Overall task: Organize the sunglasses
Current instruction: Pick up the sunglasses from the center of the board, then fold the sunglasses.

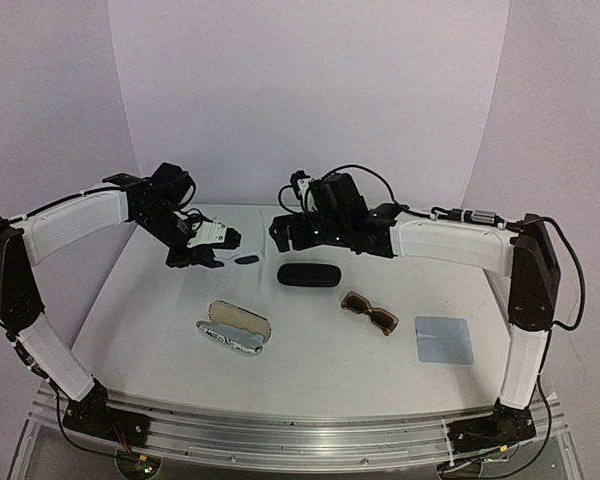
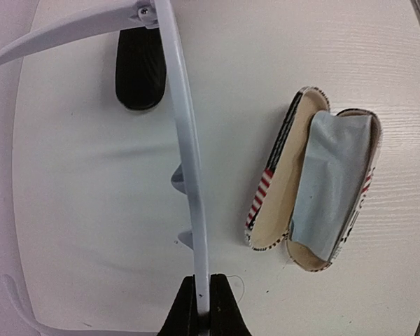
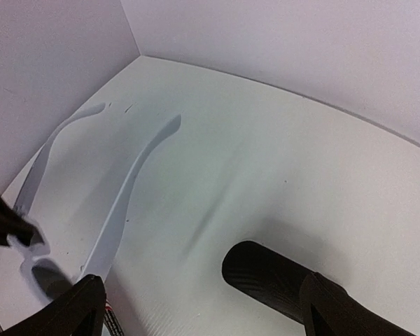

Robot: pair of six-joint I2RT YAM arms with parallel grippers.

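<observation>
The left gripper (image 2: 203, 304) is clamped tight on the front rim of the white sunglasses (image 2: 189, 175), just left of the black case (image 1: 309, 274). The right gripper (image 3: 203, 287) gapes wide and empty behind that case. The brown sunglasses (image 1: 368, 312) lie to the case's near right.

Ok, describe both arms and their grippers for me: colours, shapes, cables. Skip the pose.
Each arm, left arm and right arm, has long white box-shaped shells between black joints, on black bases. Thin black cables loop above the right arm's wrist and run past its elbow. The left gripper and right gripper have black, tapered fingers.
</observation>
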